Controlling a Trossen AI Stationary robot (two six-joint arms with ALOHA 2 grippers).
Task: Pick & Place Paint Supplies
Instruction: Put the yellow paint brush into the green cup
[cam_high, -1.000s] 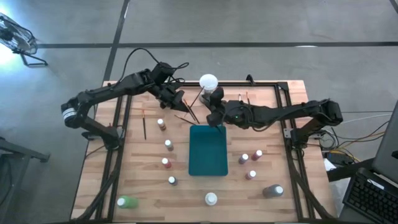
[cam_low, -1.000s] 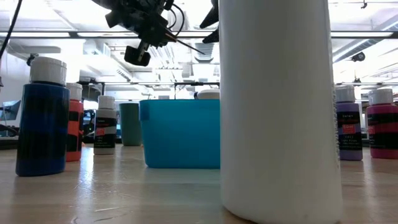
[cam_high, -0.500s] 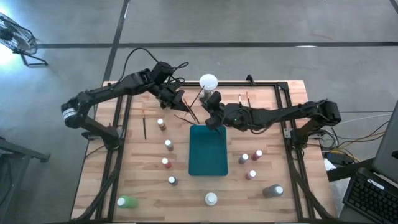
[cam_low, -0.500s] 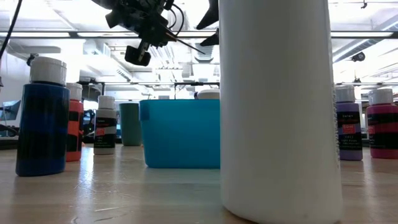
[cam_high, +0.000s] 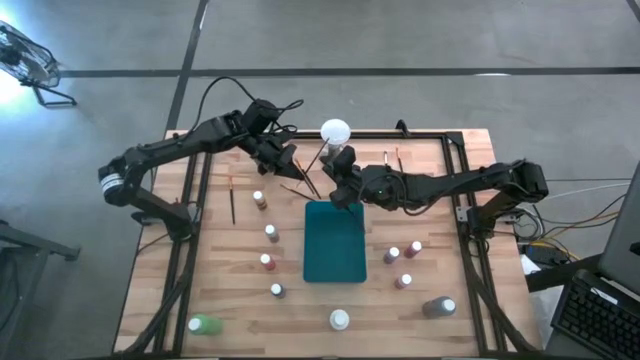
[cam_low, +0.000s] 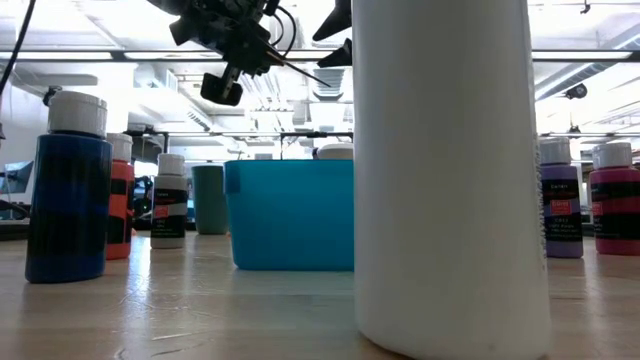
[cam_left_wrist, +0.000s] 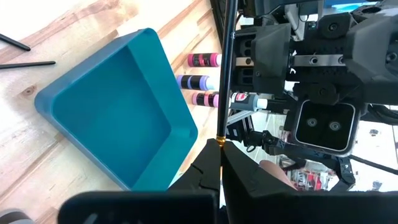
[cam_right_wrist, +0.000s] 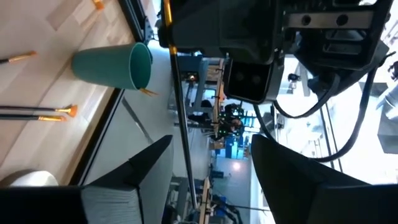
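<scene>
My left gripper (cam_high: 288, 162) is shut on a thin dark brush (cam_left_wrist: 225, 68) in the air above the far end of the teal tray (cam_high: 334, 240). The brush's long shaft sticks out toward my right gripper (cam_high: 340, 190), which faces it, open. In the right wrist view the shaft (cam_right_wrist: 180, 124) runs between the two spread fingers, nearer one finger (cam_right_wrist: 149, 168); I see no touch. Small white-capped bottles stand on the table on both sides of the tray, among them one (cam_high: 271, 232) to its left and one (cam_high: 403, 281) to its right. My left gripper pinches the brush between its two fingers at the gold band (cam_left_wrist: 219, 140) on the shaft. The fingers slant down toward the table's right side and lie nearly along the brush. The brush is lifted clear, its dark shaft sticking out beyond the fingertips.
A white ball (cam_high: 335, 130) stands at the far edge behind both grippers. A teal cup (cam_right_wrist: 115, 62) and loose brushes (cam_high: 232, 200), (cam_high: 390, 158) lie on the far half. A green bottle (cam_high: 203, 324), a white bottle (cam_high: 340, 320) and a grey bottle (cam_high: 438, 307) stand near the front edge.
My right gripper's fingertips have moved a little on the level beside the brush, staying spread. My left gripper and the brush have kept still.
</scene>
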